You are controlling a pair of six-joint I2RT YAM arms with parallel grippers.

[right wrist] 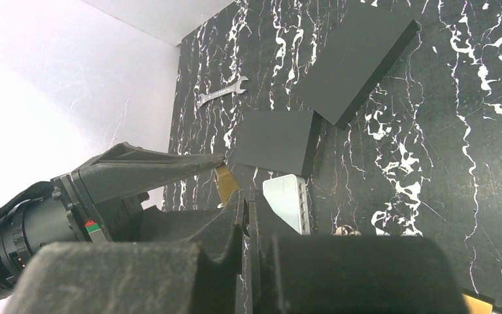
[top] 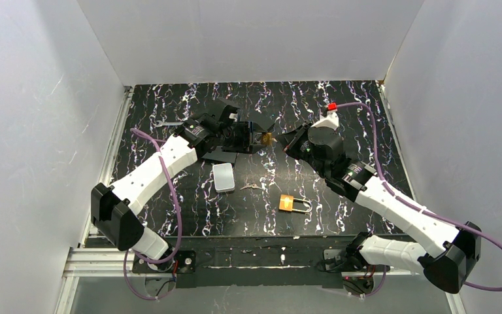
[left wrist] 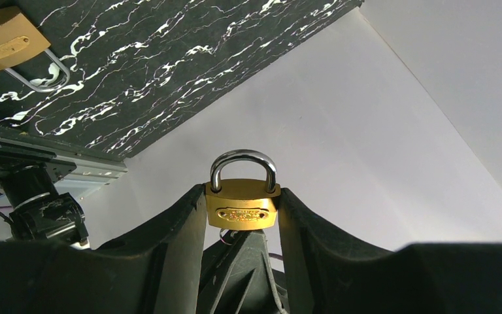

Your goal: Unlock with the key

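Note:
My left gripper [top: 260, 138] is shut on a brass padlock [left wrist: 242, 204] and holds it in the air by its two sides, shackle pointing back toward the wrist camera. My right gripper [top: 286, 141] meets it from the right, jaws shut, tips right under the padlock's bottom [right wrist: 225, 184]. A small key ring [left wrist: 227, 237] shows between those tips and the padlock; the key's blade is hidden. In the right wrist view the fingertips [right wrist: 240, 208] are pressed together with only a thin dark sliver between them.
A second brass padlock [top: 294, 203] lies on the marbled table near the front. A spare bunch of keys [top: 250, 187] and a white box [top: 223, 176] lie left of it. Black blocks [right wrist: 356, 59] [right wrist: 274, 140] and a wrench [right wrist: 222, 91] lie further back.

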